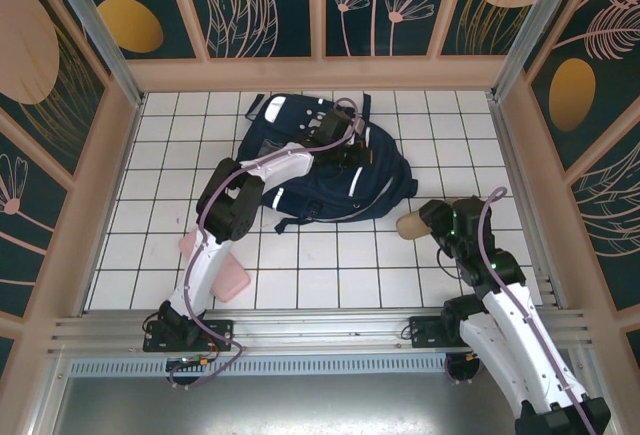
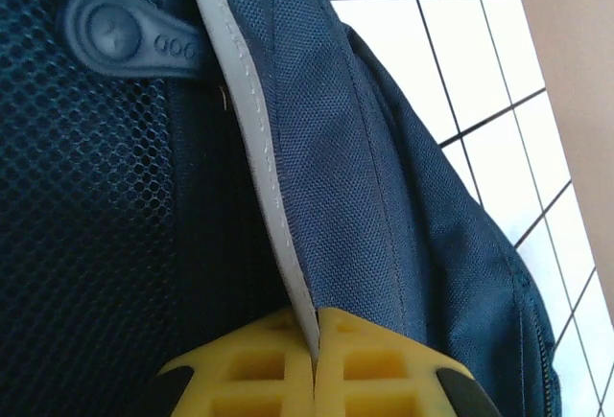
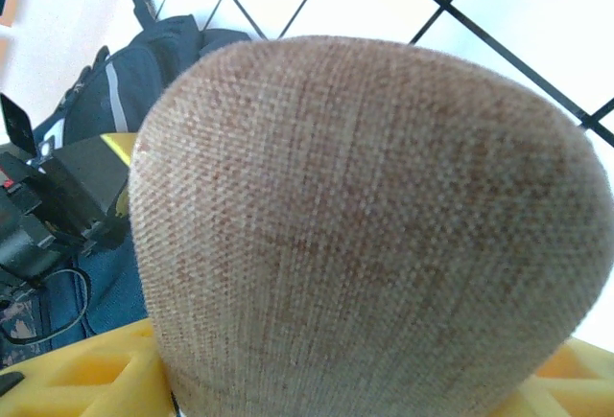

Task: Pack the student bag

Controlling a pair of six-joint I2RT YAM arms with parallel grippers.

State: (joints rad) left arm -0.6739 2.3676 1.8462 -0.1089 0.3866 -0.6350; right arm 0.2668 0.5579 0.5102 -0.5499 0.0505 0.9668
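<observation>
**Overhead and wrist views.** The bag (image 1: 330,170) is shown lying at the far middle of the tiled desk (image 1: 330,275). The left end effector (image 2: 315,340) is closed narrowly on the bag's pale edge strip (image 2: 251,129), beside a mesh panel (image 2: 86,244) and a zip pull (image 2: 125,38). A tan pouch (image 3: 365,235) is gripped between the yellow fingers (image 3: 86,379) of the right end effector (image 1: 420,222), near the bag's right side. A pink item (image 1: 230,277) is seen on the desk under the left arm.
</observation>
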